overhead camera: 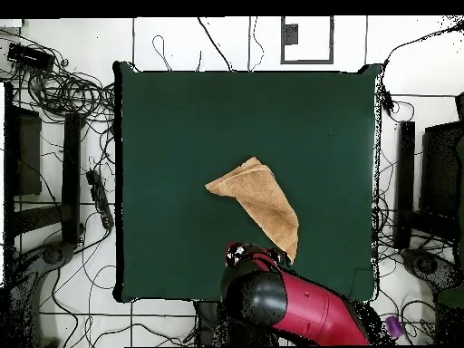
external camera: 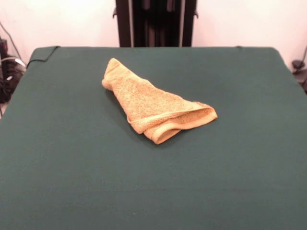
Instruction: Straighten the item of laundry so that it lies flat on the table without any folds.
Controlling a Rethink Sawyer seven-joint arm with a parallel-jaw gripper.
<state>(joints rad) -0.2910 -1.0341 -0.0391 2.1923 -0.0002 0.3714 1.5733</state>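
The orange-tan towel [external camera: 153, 103] lies near the middle of the dark green table [external camera: 72, 167], folded over on itself into a rough triangle. One point faces the far left, and a doubled, rolled edge lies at the near right. In the overhead view the towel [overhead camera: 258, 204] lies on the table [overhead camera: 181, 118] just above the red and black arm. The arm's end with the gripper [overhead camera: 243, 256] hangs over the table edge by the robot's base, close to the towel's lower corner. The gripper is open. The front view shows no arm.
The black pedestal [external camera: 156, 23] stands behind the table's far edge. A dark cable [external camera: 43, 55] lies over the far left corner. Cables and dark equipment [overhead camera: 63, 100] ring the table on the floor in the overhead view.
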